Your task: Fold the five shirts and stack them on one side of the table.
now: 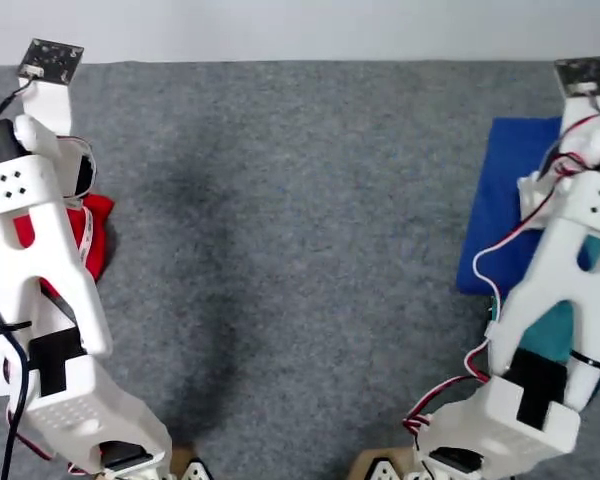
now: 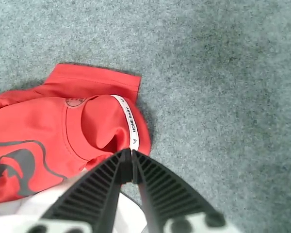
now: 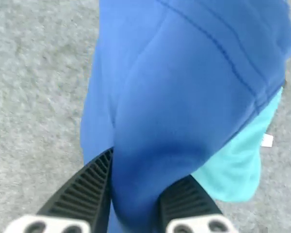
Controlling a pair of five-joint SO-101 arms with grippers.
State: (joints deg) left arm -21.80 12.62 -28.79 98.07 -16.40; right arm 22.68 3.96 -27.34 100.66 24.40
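**Right claw clamped on a shirt, left claw shut and empty, at opposite edges of the table**

The left gripper stood over the left edge of the grey felt-like table covering. Its two ribbed black jaws were pressed together with barely a slit between them. Their tips met above the neck opening of a red cotton shirt, with the rim of the collar below them and nothing pinched between them. A white neck tape ran along the inside of that collar to beneath the jaw tips. The red cotton shirt lay crumpled rather than flat, with one sleeve or hem edge turned out onto the covering. A dark printed graphic showed on its front. A white garment lay partly under it, nearer the arm's base.

The right gripper was at the opposite side of the table. Its jaws were held a little apart by a thick fold of a royal-blue shirt, which they clasped from both sides. The blue cloth rose in a ridge from between the jaws and spread out towards the far right corner of the table. A turquoise shirt lay beneath it, sticking out along one edge. In the high view the turquoise showed under the right arm, nearer the base than the blue. The two pairs of shirts were well apart.
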